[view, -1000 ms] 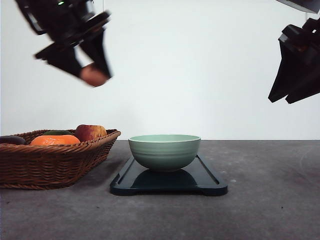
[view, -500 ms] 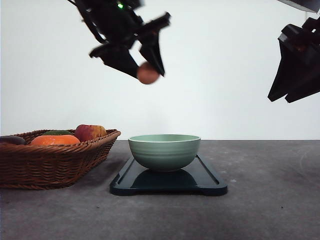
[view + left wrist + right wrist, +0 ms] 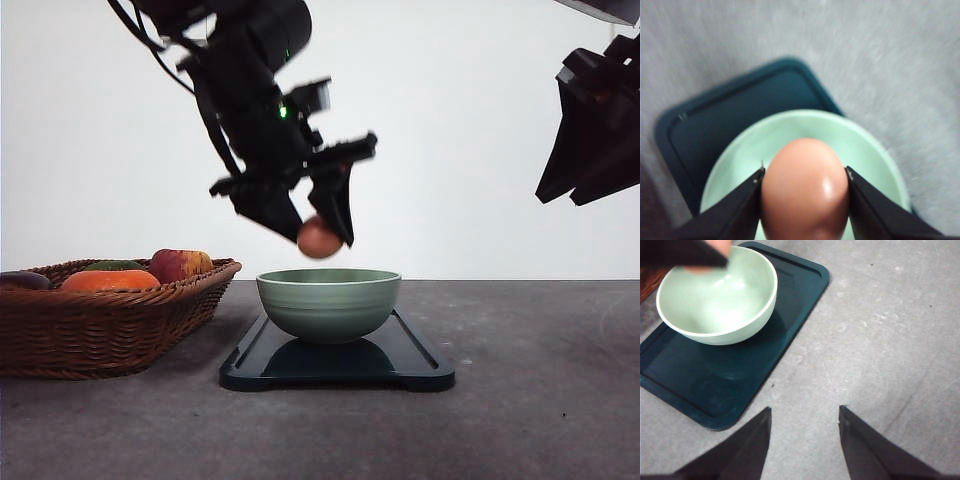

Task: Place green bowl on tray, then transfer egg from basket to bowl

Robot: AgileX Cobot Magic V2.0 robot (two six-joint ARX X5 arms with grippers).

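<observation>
Brown egg [image 3: 319, 239] pinched between left gripper [image 3: 322, 236] fingers, green bowl [image 3: 329, 303] on tray [image 3: 420, 367] directly below; right gripper [image 3: 804, 416] spread, empty.

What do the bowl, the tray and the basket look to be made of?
Green bowl: likely glazed ceramic, possibly hard plastic; it is glossy, with faint ridges outside and soft highlights inside. Tray: probably moulded plastic, dark and smooth, and it mirrors the bowl's underside. Basket: woven wicker, matte brown, with visible strands and a braided rim.
</observation>
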